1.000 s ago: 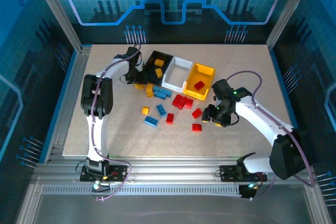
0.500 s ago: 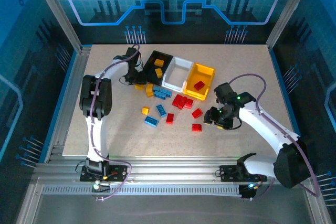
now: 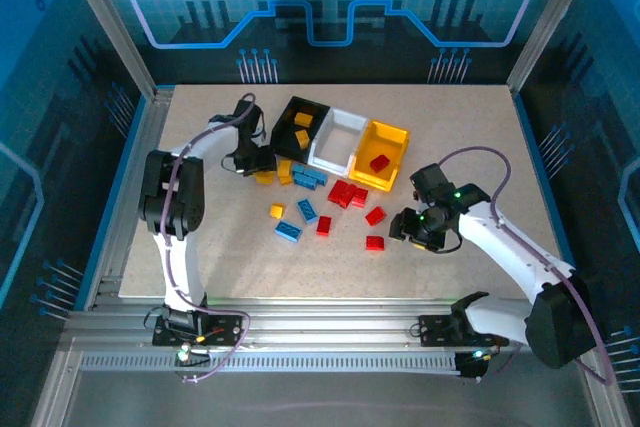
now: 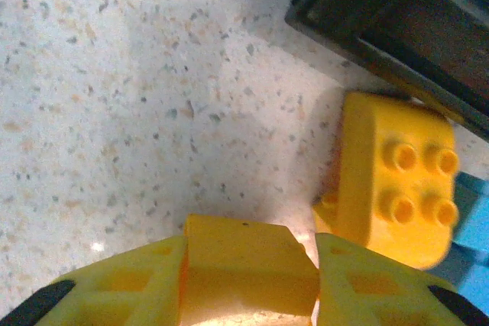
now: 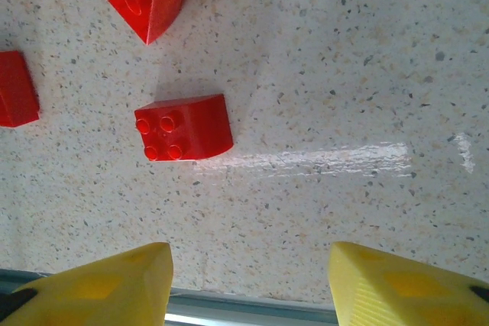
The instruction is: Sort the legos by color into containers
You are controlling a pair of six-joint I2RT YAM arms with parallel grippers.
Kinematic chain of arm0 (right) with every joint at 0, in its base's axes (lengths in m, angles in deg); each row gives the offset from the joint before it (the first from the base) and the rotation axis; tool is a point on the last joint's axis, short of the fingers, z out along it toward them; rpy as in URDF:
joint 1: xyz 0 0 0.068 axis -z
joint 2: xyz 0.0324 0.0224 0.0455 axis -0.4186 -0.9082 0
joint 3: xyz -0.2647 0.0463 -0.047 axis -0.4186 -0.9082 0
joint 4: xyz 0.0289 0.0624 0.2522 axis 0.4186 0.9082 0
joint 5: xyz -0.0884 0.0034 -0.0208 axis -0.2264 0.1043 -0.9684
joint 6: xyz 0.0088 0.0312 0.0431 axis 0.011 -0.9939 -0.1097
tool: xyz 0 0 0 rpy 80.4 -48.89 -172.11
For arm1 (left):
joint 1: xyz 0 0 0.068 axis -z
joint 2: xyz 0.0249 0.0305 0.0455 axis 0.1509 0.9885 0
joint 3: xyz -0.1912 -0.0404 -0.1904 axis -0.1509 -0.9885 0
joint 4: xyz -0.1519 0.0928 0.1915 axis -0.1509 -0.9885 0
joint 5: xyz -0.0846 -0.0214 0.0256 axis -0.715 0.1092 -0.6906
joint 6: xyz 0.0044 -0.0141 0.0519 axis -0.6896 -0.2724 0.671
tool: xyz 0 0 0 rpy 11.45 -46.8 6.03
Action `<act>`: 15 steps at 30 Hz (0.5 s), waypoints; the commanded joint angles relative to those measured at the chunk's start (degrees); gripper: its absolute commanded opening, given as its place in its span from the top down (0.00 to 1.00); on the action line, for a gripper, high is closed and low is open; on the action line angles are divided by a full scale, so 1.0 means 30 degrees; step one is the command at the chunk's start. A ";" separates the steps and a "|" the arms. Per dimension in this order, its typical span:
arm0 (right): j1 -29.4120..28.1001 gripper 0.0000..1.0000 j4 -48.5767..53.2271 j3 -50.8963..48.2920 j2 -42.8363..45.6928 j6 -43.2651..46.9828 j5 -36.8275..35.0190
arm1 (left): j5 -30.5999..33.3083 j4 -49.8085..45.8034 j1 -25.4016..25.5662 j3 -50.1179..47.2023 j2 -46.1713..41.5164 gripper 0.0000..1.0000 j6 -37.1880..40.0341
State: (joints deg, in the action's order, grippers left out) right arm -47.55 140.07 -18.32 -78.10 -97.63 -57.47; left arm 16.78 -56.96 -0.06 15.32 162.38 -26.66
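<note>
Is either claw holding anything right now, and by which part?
The left gripper pinches a yellow brick by two opposite sides; the right gripper is open, holding nothing.

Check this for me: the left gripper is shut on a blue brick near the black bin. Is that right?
No. The left gripper is shut on a yellow brick, not a blue one, near the black bin. The left wrist view shows the brick clamped between the fingers.

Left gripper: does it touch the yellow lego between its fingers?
Touching. The left wrist view shows both fingers of the left gripper pressed against the sides of the yellow lego, with no gap.
</note>
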 commanded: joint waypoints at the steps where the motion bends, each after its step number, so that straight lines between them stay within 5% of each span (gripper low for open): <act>1: 0.0264 0.42 -0.0869 -0.0648 0.0223 0.0055 0.0281 | -0.1058 0.0090 -0.0040 -0.0556 -0.1815 0.67 -0.1611; 8: 0.0742 0.42 -0.1476 -0.0202 -0.1553 0.0844 0.1087 | -0.1649 -0.0471 -0.0034 -0.0654 -0.3379 0.67 -0.2944; 15: 0.1616 0.42 -0.1626 0.1505 -0.2748 0.1597 0.2368 | -0.2294 -0.1161 0.0158 0.3922 -0.2464 0.66 -0.4305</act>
State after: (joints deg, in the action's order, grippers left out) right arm -44.08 136.24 -17.46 -85.70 -94.59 -53.27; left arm 12.51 -59.54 0.07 19.58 153.92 -36.47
